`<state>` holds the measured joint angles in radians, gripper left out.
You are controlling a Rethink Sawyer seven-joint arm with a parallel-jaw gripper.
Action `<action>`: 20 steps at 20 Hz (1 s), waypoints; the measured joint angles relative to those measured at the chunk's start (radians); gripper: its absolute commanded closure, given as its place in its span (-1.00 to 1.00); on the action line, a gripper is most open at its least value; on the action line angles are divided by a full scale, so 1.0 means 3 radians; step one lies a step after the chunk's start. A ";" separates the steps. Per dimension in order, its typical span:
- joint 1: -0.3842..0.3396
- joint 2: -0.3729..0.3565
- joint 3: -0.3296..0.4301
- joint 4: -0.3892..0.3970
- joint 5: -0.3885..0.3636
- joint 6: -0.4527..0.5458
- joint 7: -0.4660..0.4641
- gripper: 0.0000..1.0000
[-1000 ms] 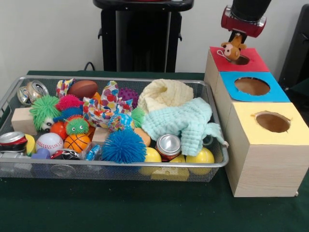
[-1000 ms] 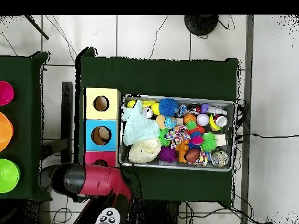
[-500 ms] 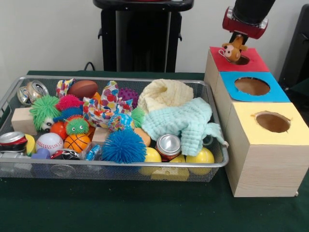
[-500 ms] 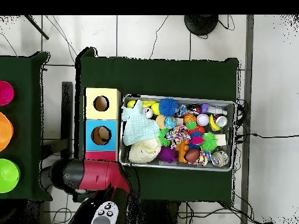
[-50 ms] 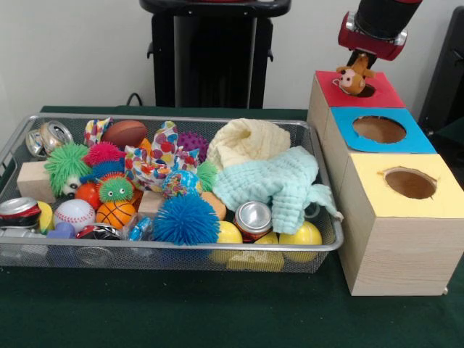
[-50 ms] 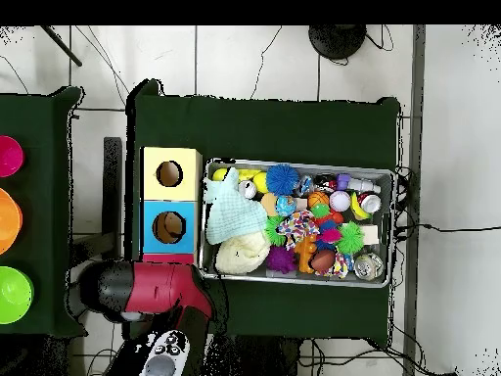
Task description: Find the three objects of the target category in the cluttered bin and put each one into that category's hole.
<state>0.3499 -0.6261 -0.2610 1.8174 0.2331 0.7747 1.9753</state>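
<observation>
A small brown monkey plush (image 5: 352, 77) hangs just over the hole of the red-topped box (image 5: 384, 93), at the far right. My gripper (image 5: 358, 61) is shut on the plush from above, under the red wrist ring. In the overhead view the red arm (image 6: 147, 290) covers the red box, and the gripper and plush are hidden beneath it. The wire bin (image 5: 174, 247) to the left holds spiky balls, sports balls, cans, wooden blocks and cloths.
A blue-topped box (image 5: 415, 142) and a yellow-topped box (image 5: 377, 175) stand in a row in front of the red one, each with a round hole. In the bin, a pale green cloth (image 5: 279, 185) and a cream cloth (image 5: 250, 141) lie nearest the boxes. From above, the bin (image 6: 298, 164) sits right of the boxes.
The gripper with the monkey plush has shifted slightly to the right over the red box. In the overhead view the arm has swung a little higher in the picture.
</observation>
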 measured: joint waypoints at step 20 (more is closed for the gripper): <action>-0.0122 0.0238 0.0145 -0.0212 0.0000 -0.0073 0.0001 1.00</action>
<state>0.3134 -0.5546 -0.2175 1.7539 0.2331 0.7529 1.9756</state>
